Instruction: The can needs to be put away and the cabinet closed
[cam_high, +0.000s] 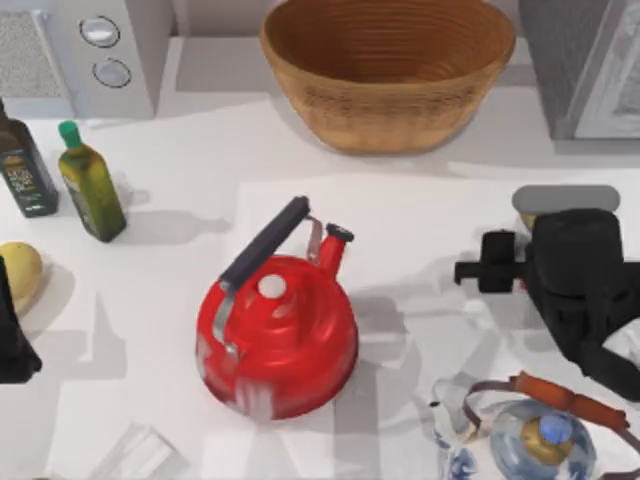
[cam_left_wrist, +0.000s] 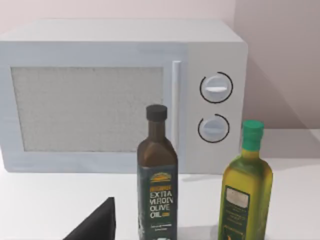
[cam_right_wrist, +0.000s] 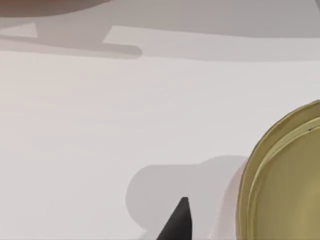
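The right arm's black gripper (cam_high: 575, 215) hangs at the right edge of the top view, directly over the small tin can, whose pale side and rim (cam_high: 565, 197) peek out just above the wrist housing. In the right wrist view the can's dull gold, ridged metal lid (cam_right_wrist: 287, 180) sits close beside one dark fingertip (cam_right_wrist: 177, 222); whether the fingers are spread or closed I cannot tell, and nothing shows them touching the tin. Judged step: the approach to pick up the can, grasp not yet made. The next move likely calls for lowering the fingers astride the smooth cylinder, closing squarely, then carrying it toward the large boxy cabinet with its dark grey speckled panel and white framed door (cam_high: 590, 65) at the upper right of the top view, and shutting the door afterwards. The left gripper (cam_high: 12, 340) is parked at the left edge, its finger state unreadable too. Around them: a glossy red kettle with a dark bar handle (cam_high: 278, 335) at centre, a woven tan wicker basket (cam_high: 388, 70) at upper centre, a white microwave with two round knobs (cam_left_wrist: 125, 95), a dark glass olive oil bottle (cam_left_wrist: 157, 180), a green-capped yellow oil bottle (cam_left_wrist: 246, 185), and a blue-patterned glazed teapot with a brown handle (cam_high: 535, 440) at lower right. The white tabletop (cam_high: 430, 240) is matte.
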